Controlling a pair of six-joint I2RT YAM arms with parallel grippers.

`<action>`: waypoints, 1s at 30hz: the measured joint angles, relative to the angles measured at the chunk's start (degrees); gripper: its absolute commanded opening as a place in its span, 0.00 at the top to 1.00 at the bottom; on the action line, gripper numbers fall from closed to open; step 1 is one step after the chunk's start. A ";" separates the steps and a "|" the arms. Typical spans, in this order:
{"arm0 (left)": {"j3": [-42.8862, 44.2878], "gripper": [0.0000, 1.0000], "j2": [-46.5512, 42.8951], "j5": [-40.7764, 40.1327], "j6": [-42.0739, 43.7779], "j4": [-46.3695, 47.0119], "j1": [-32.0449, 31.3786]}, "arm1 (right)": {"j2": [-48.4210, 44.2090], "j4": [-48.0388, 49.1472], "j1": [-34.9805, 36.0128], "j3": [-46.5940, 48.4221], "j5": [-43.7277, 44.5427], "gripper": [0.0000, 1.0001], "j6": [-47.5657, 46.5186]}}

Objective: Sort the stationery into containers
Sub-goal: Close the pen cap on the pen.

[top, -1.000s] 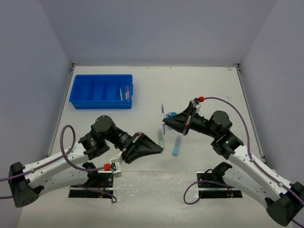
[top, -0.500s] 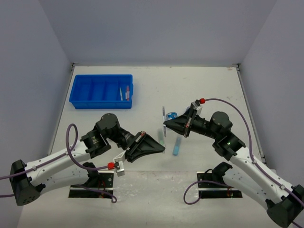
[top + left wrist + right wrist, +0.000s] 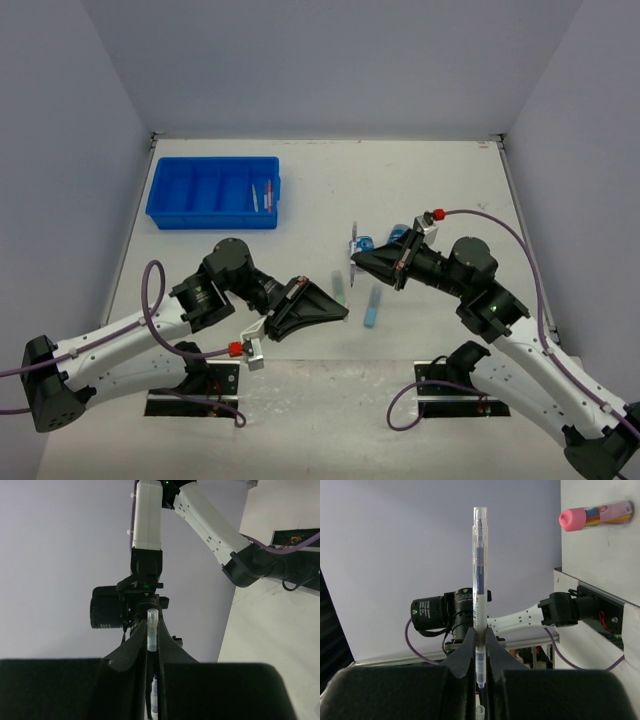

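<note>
White table (image 3: 450,180), lavender walls (image 3: 330,60); 1 blue tray (image 3: 200,220), 2 pens (image 3: 262,195) inside; right gripper (image 3: 479,635) clenches 1 clear pen (image 3: 479,570), left gripper (image 3: 151,647) 1 clear pen cap.

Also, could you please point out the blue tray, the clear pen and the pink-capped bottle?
blue tray (image 3: 205,220), top view, its near wall.
clear pen (image 3: 479,575), right wrist view, mid barrel.
pink-capped bottle (image 3: 601,514), right wrist view, its body.

**Soft, even light — dark wrist foregrounds**

The top view is bright and uniform; shadows on the pale table (image 3: 450,180) are faint and soft-edged. In both wrist views the near foreground is an unfocused black mass, while the clear pen (image 3: 479,580) shows crisp.
</note>
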 measured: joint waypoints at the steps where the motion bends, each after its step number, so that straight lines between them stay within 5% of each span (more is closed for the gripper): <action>1: 0.00 1.00 0.14 0.00 0.05 -0.01 0.00 | 0.02 -0.39 0.23 0.46 0.41 1.00 -0.04; 30: 0.50 1.00 1.14 0.00 1.39 -1.19 0.38 | 0.08 -3.74 6.49 1.92 6.12 1.00 -1.00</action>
